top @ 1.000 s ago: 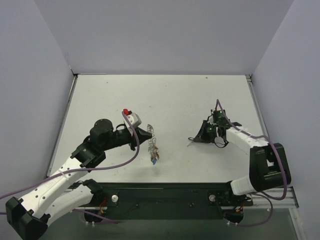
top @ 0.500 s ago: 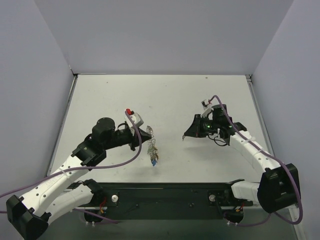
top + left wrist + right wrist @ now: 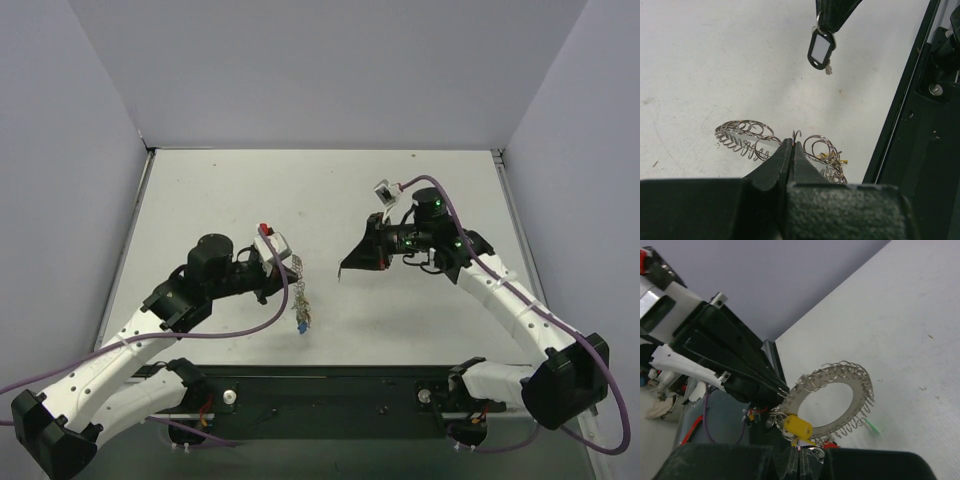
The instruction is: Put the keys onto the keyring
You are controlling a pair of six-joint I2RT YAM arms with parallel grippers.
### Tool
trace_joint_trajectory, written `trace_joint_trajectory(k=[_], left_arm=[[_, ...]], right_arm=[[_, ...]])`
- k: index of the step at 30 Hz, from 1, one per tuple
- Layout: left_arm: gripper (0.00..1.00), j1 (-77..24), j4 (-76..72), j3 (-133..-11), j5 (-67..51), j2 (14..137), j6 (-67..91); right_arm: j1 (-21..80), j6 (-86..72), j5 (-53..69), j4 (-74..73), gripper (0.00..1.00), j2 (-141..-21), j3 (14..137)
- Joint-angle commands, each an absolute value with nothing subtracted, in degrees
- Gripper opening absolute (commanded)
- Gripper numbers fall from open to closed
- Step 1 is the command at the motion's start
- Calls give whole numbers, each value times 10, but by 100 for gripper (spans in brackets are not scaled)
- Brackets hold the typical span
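Two grippers are both showing pinched shut in the top view. I am holding the keyring (image 3: 298, 288) in the left gripper (image 3: 296, 264), raised off the table (image 3: 400, 190), so that it is hanging broadside toward the right arm. A few keys (image 3: 301, 321) are dangling at its lower end. The right gripper (image 3: 345, 271) is pointing at the keyring from a short way off, not touching. What it is carrying is too small to tell here.

Left wrist view: the fingers (image 3: 774, 166) are clamping one wire loop of the keyring rim, with loops spreading out to either side. I judge this grip is keeping the rim steady and presented. The right gripper is hanging at the top of this view, gripping a black key (image 3: 819, 50) by its top so that the key is dangling free beneath.

Right wrist view: the keyring is facing me broadside, hollow centre open, with the left gripper gripping its left rim. A yellow key (image 3: 797, 426) is hanging at the bottom rim and a green key (image 3: 871, 427) is showing by the lower right rim. Whether each is threaded on, I cannot tell.

No container is showing in any view; the keyring is serving as the only holder. I judge the black key is not yet on it.
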State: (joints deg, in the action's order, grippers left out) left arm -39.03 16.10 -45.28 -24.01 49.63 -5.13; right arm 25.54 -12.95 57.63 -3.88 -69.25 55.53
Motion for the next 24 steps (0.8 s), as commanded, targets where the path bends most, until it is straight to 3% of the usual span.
trace_joint_trajectory(k=[1, 10, 24], left_arm=[[0, -397, 142, -483, -236, 483, -78], [0, -399, 128, -473, -246, 469, -71], [0, -398, 122, -471, -270, 468, -62]], right_arm=[[289, -97, 672, -37, 0, -716, 612], [359, -62, 676, -76, 0, -776, 665], [382, -35, 632, -133, 0, -833, 722]])
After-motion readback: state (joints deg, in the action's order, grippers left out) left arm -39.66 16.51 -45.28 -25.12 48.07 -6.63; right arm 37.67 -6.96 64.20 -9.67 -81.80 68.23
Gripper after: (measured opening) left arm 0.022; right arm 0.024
